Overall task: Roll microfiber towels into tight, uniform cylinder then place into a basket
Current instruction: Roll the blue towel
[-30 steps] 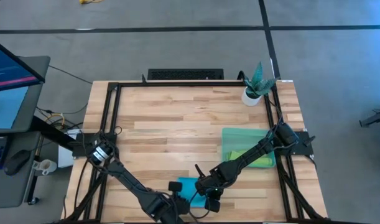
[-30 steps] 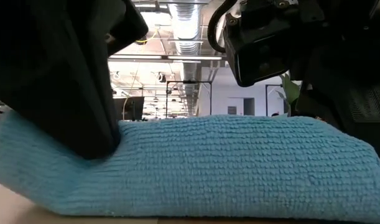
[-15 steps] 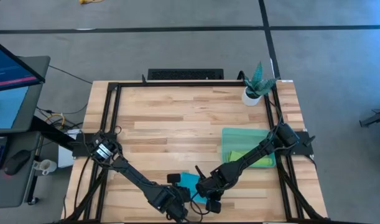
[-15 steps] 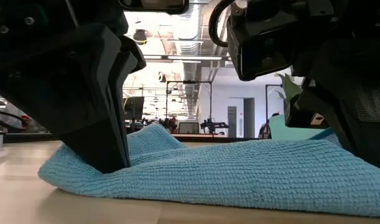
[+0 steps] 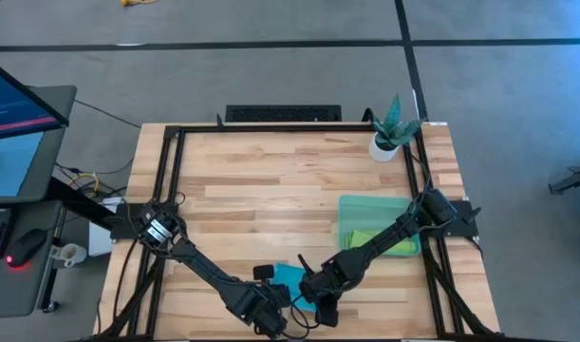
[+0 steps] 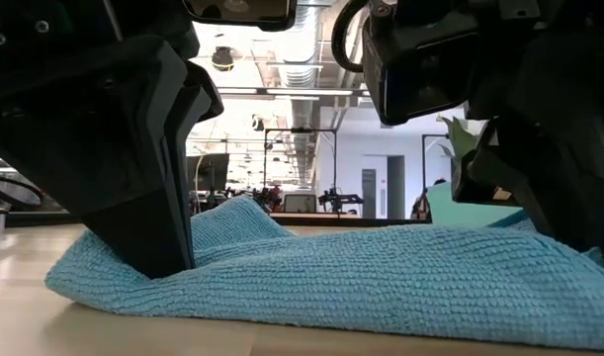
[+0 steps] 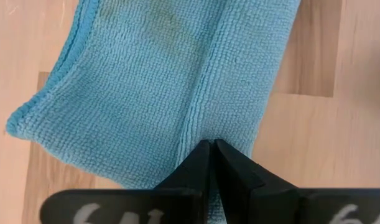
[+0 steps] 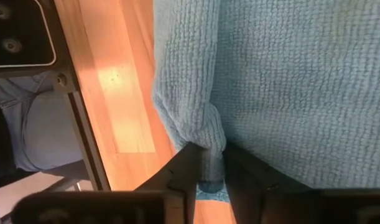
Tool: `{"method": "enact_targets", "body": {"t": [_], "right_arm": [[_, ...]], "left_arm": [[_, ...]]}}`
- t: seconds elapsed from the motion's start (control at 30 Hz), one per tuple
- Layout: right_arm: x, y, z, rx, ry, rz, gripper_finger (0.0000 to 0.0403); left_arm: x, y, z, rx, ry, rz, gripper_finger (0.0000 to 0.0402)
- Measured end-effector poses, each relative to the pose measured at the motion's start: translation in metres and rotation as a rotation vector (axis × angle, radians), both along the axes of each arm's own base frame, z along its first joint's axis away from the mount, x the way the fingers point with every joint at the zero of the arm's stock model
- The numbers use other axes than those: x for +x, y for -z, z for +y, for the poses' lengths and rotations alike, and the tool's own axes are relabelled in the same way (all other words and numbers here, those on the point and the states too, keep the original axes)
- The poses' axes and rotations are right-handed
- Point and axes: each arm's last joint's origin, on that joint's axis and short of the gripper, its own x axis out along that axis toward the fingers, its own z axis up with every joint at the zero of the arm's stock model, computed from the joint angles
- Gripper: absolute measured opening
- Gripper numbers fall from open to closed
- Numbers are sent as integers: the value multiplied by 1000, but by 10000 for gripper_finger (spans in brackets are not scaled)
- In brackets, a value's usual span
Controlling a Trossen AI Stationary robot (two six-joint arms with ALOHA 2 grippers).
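The turquoise towel (image 5: 288,278) lies crumpled on the wood table near its near edge; it also shows in the low view (image 6: 361,287). My left gripper (image 5: 268,306) is shut on its left part, my right gripper (image 5: 318,302) is opening on its right part. The lime green towel (image 5: 384,243) lies in the translucent green basket (image 5: 365,204) at the right, under my right arm. My left gripper pinches a raised fold ridge of the towel (image 7: 201,127) between its shut fingers, near the towel's near edge. The fingers point down at it from above. The towel lies slack on the table around the hold. My right gripper is opening on a bunched fold at the towel's side edge (image 8: 202,127) between its two fingers (image 8: 185,163). The fingers come from above, pointing down. The cloth around the fingers rests on the table.
A white pot with a green plant (image 5: 389,133) stands at the far right corner. A black frame (image 5: 171,161) runs around the table top. Bare wood (image 5: 261,190) lies across the middle and far left.
My left gripper has drawn the turquoise towel away from the near edge, toward the far edge. In the low view the towel was a tall mound filling the picture; now it lies lower and flatter on the table, farther off.
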Motion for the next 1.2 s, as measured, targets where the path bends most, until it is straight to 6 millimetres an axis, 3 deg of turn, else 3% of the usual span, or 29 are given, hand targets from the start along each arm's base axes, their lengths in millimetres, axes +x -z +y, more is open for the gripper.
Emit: {"method": "enact_targets", "body": {"t": [0.17,0.4,0.63,0.87,1.07,1.2], "right_arm": [[0,0,1,3,7,2,121],[-6,-10,5,-11,13,-14,114],[-26,-26,9,-184,12,-40,108],[-47,-27,26,-294,3,-46,108],[-62,-36,46,-366,37,-168,108],[-66,-48,60,-441,49,-397,108]], "left_arm": [[0,0,0,0,6,3,18],[0,0,0,-4,0,1,18],[0,1,-1,-15,0,0,18],[1,1,-1,-20,1,-5,18],[1,1,-2,-19,2,-6,18],[1,1,-2,-18,2,-6,18]]}}
